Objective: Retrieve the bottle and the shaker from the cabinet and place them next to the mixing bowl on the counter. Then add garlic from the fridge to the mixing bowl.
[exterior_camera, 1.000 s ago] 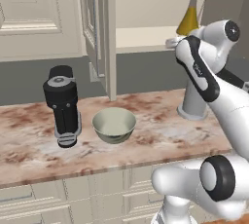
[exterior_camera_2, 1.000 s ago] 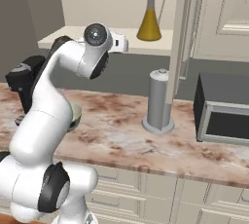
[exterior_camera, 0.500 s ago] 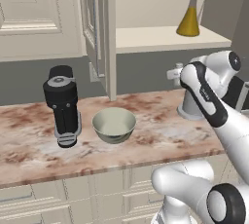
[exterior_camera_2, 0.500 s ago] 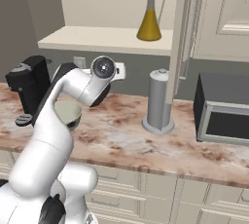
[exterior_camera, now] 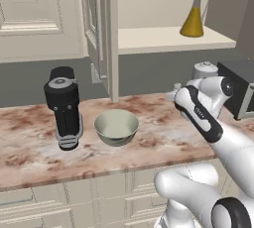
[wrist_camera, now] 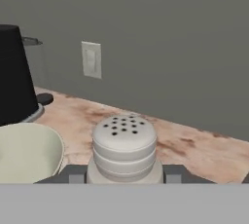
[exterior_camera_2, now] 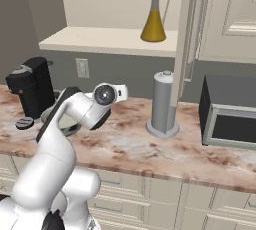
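Observation:
My gripper is shut on the white shaker, whose holed cap stands up between the fingers. It hangs low over the marble counter, to the right of the pale mixing bowl, whose rim sits close by in the hand view. From the base cameras the gripper is at the end of the bent arm. The yellow bottle stands on the open cabinet's shelf. Garlic and fridge are out of view.
A black coffee machine stands left of the bowl. A paper towel roll and a microwave stand to the right. The open cabinet door hangs above the bowl. A wall socket is behind.
The arm has come down from shelf height to just above the counter, carrying the shaker toward the bowl's right side. The bottle has stayed on the shelf.

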Robot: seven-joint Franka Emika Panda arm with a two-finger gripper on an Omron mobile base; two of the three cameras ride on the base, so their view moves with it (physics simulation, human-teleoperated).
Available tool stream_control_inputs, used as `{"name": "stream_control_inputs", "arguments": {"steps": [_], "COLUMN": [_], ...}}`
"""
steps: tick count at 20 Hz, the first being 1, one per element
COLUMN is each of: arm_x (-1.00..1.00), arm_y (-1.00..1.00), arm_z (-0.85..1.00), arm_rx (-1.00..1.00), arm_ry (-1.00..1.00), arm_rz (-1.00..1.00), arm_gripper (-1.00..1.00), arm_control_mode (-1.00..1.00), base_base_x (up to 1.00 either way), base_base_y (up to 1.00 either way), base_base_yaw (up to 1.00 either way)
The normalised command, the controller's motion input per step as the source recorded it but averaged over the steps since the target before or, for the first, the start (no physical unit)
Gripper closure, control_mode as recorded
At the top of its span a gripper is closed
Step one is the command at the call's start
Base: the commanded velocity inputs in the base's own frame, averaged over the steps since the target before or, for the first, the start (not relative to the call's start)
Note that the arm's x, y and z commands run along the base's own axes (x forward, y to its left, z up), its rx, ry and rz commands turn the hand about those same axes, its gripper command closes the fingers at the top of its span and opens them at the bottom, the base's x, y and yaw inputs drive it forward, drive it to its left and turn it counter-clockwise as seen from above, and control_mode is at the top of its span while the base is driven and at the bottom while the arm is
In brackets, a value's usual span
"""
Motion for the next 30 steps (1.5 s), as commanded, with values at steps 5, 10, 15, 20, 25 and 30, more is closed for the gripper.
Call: {"name": "stream_control_inputs", "arguments": {"steps": [5,10,15,20,25,30], "arm_x": [0.21,0.18,0.25,0.34,0.36,0.36], "arm_y": [0.02,0.15,0.17,0.06,0.05,0.05], "arm_z": [-0.45,-0.19,-0.19,-0.27,-0.32,-0.26], "arm_rx": [0.01,0.00,0.00,0.00,0.00,0.12], "arm_ry": [0.00,0.02,0.05,0.10,0.05,0.08], "arm_rz": [0.12,0.13,0.12,0.18,0.21,0.26], "arm_gripper": [1.00,1.00,1.00,1.00,1.00,1.00], "arm_control_mode": [-1.00,-1.00,-1.00,-1.00,-1.00,-1.00], "base_base_x": [0.00,0.00,0.00,0.00,0.00,0.00], "base_base_y": [0.00,0.00,0.00,0.00,0.00,0.00], "base_base_yaw": [0.00,0.00,0.00,0.00,0.00,0.00]}}
